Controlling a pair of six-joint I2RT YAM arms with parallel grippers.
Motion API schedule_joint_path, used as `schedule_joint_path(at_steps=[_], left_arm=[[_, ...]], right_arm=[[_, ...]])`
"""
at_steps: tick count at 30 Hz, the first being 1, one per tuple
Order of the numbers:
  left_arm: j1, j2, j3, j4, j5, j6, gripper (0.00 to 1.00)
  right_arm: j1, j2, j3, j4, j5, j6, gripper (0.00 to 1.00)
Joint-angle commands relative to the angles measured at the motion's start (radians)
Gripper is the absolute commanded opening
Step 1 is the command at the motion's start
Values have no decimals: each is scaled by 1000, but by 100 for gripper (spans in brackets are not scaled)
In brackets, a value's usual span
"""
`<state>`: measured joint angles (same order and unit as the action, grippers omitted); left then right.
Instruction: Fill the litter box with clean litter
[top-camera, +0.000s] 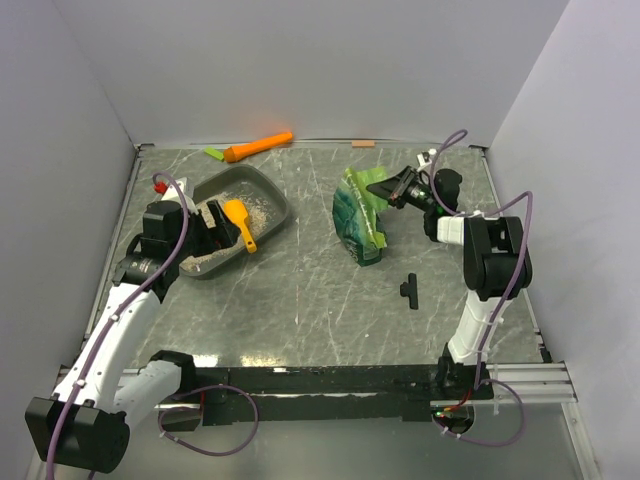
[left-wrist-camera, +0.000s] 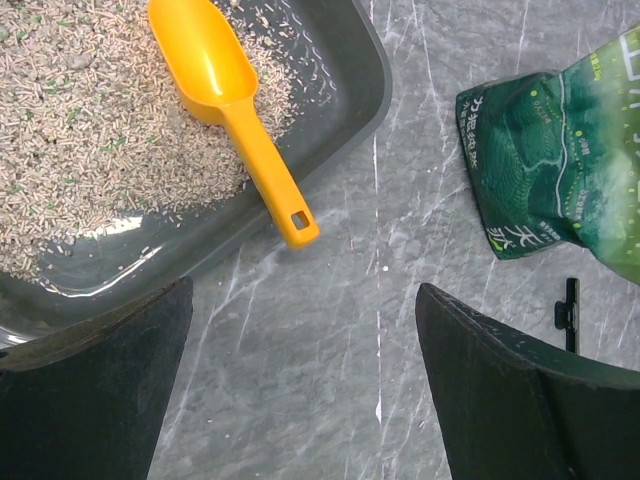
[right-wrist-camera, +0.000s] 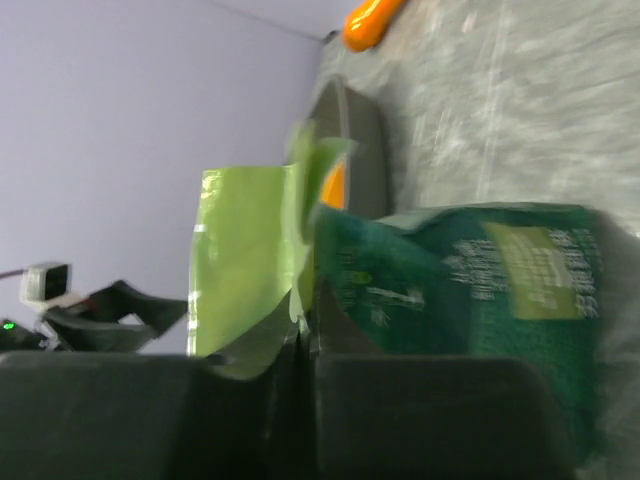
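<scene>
The dark grey litter box (top-camera: 274, 201) (left-wrist-camera: 352, 92) lies at the left of the table. Beige clean litter (top-camera: 264, 206) (left-wrist-camera: 90, 140) covers part of its floor, and an orange scoop (top-camera: 240, 222) (left-wrist-camera: 232, 110) rests in it with the handle over the rim. My left gripper (top-camera: 214, 228) (left-wrist-camera: 305, 288) hangs open beside the box's edge, only bare table between its fingers. The green bag (top-camera: 357, 215) (left-wrist-camera: 560, 170) (right-wrist-camera: 480, 290) lies right of the box. My right gripper (top-camera: 393, 189) (right-wrist-camera: 308, 335) is shut on the bag's light green top flap.
An orange carrot-shaped object (top-camera: 259, 146) and a small green piece (top-camera: 214, 153) lie by the back wall. A black clip (top-camera: 410, 290) (left-wrist-camera: 568, 308) lies on the table in front of the bag. A red item (top-camera: 160, 186) sits near the left wall. Walls enclose three sides.
</scene>
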<state>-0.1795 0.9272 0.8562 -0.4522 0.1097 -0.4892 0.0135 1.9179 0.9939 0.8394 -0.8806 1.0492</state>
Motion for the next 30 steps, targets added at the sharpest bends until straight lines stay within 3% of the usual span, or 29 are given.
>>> schedule_joint_path(at_steps=[1, 5, 9, 15, 21, 30], left_arm=[[0, 1, 3, 37, 16, 20, 97], [0, -4, 3, 35, 21, 18, 97], [0, -11, 1, 37, 24, 18, 97], [0, -27, 3, 32, 16, 18, 97], [0, -51, 4, 30, 7, 15, 97], [2, -93, 17, -3, -138, -14, 97]], right_arm=[[23, -83, 32, 3, -44, -80, 0], [29, -183, 26, -51, -55, -130, 0], [60, -284, 72, -210, -51, -292, 0], [226, -436, 266, -727, 44, -702, 0], [417, -448, 507, -1119, 127, -1000, 0], [638, -382, 729, -1461, 206, -1311, 0]])
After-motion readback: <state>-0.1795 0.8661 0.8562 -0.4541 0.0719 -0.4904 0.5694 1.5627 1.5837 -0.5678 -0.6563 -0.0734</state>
